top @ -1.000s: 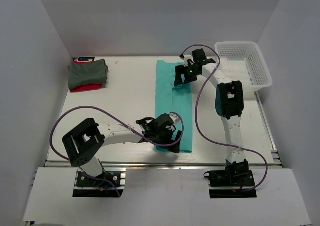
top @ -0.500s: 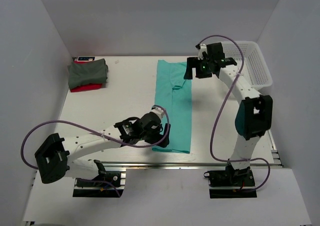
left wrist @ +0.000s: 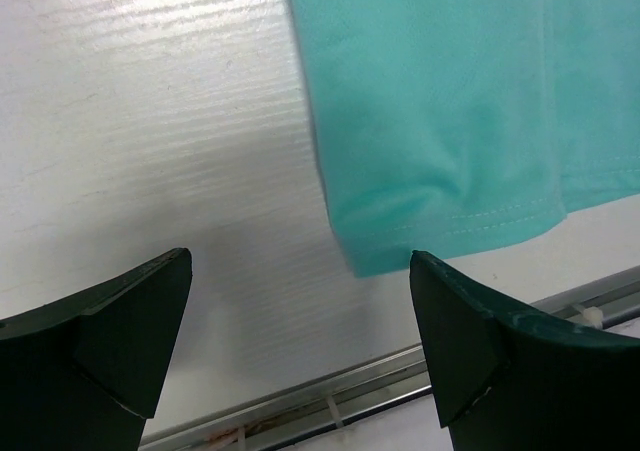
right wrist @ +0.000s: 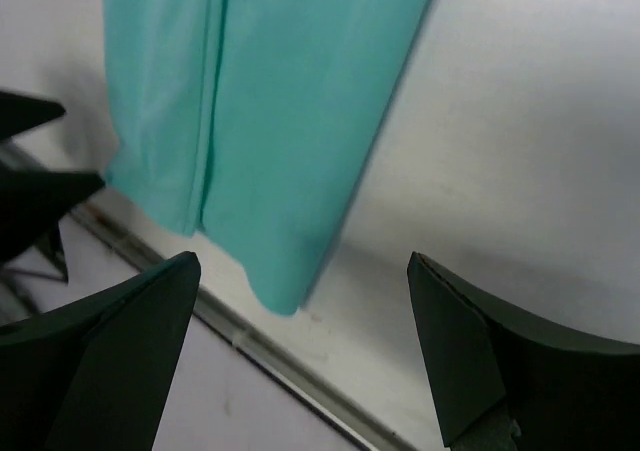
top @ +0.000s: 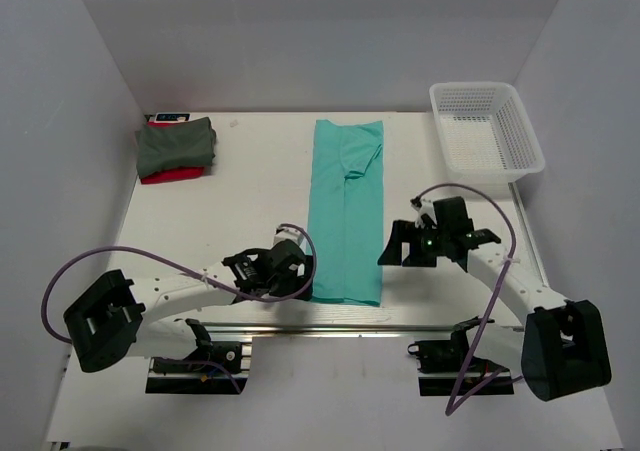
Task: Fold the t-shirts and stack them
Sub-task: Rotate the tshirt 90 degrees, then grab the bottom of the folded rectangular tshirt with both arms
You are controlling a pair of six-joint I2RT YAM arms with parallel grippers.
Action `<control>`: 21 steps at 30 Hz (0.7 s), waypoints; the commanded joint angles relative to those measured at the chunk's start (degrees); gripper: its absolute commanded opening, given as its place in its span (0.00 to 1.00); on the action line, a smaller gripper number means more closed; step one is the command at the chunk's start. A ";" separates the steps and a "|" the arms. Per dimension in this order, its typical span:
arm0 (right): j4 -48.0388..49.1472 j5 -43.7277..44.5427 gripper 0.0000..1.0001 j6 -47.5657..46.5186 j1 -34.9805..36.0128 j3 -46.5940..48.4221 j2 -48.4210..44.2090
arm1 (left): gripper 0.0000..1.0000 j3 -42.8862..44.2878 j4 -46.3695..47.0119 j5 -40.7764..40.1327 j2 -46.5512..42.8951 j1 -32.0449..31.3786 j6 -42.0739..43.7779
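On the white table [top: 250, 186] the left gripper [left wrist: 300, 259] and right gripper [right wrist: 302, 261], wide open and empty, have come back to flank the teal t-shirt [top: 347, 211] at its near hem, probably for a crosswise fold.

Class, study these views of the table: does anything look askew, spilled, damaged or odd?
Nothing is spilled or damaged. The teal t-shirt lies as a straight long strip, slightly rumpled at its far end. Only the stack at the far left is uneven: the red shirt sticks out beneath the grey-green shirt.
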 commanded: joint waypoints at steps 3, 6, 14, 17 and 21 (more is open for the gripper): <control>5.15 -12.98 0.90 4.71 2.20 -11.43 -3.44 | 0.99 -3.20 7.74 3.69 -1.61 1.03 -0.20; 8.24 -17.21 0.90 7.08 3.96 -15.39 -2.03 | 0.96 -3.21 9.06 5.27 1.37 1.03 0.32; 8.60 -13.88 0.85 10.77 7.74 -17.24 -0.10 | 0.77 -4.35 12.06 9.15 4.80 1.03 1.37; 10.17 -12.82 0.72 12.35 8.18 -17.67 0.34 | 0.67 -5.75 14.33 12.73 4.81 1.03 1.90; 11.41 -10.89 0.63 13.41 8.88 -17.59 2.89 | 0.65 -5.76 13.91 13.46 5.51 1.03 2.43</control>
